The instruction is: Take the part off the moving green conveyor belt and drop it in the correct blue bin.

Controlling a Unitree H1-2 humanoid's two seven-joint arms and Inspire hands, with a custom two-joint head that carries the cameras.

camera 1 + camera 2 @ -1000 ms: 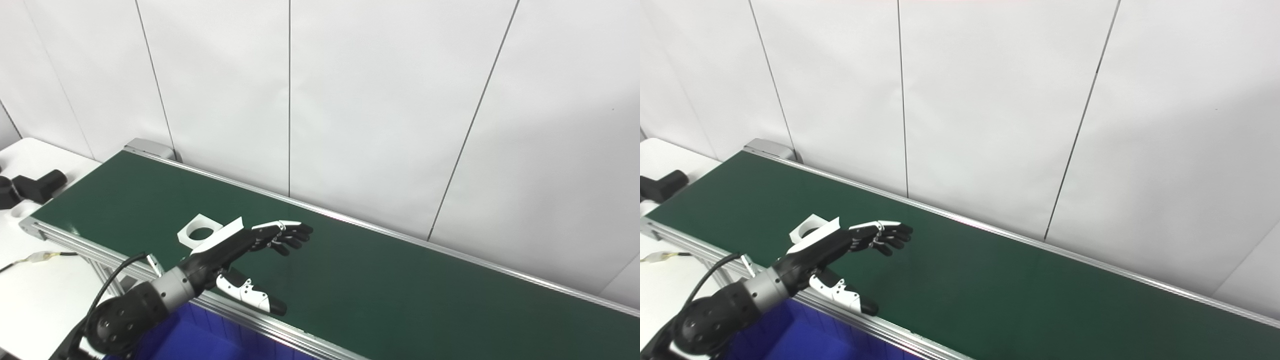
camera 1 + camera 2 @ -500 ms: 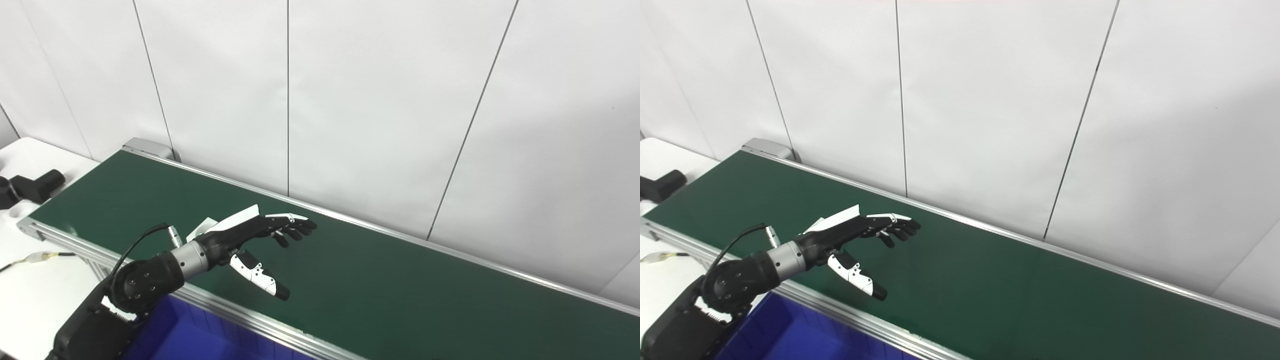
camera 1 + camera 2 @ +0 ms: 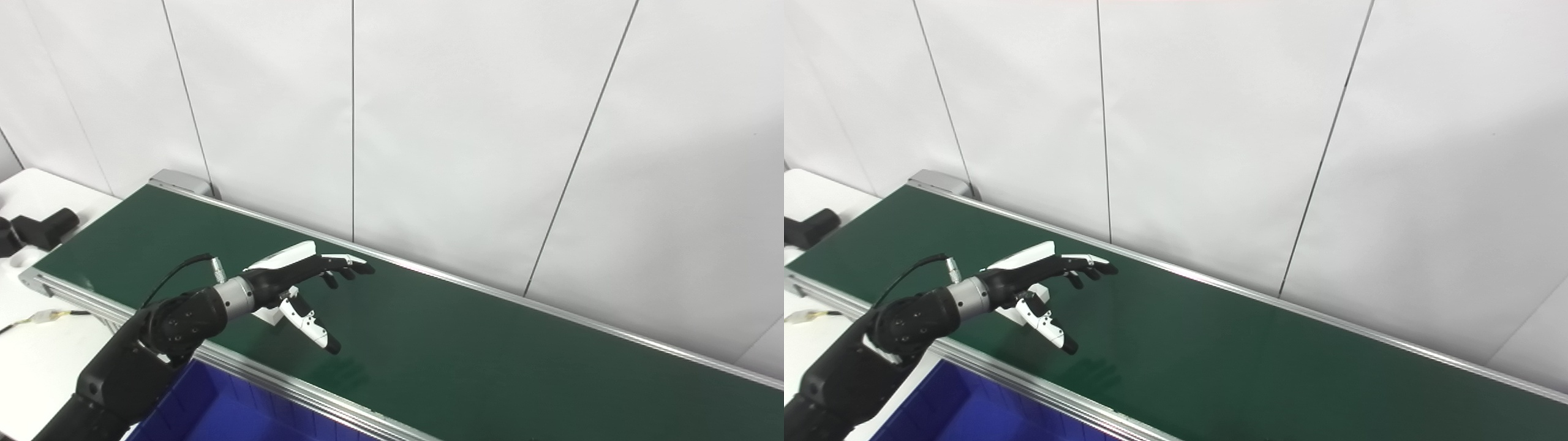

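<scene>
Left hand hovers spread and empty above the white part, which lies mostly hidden beneath it on the green conveyor belt. Blue bin sits below the near rail; white panelled wall behind.

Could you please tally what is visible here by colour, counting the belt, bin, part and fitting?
Green: 1, the conveyor belt
Blue: 1, the bin
White: 1, the part under the left hand
Black: 1, the fitting
Total: 4
</scene>
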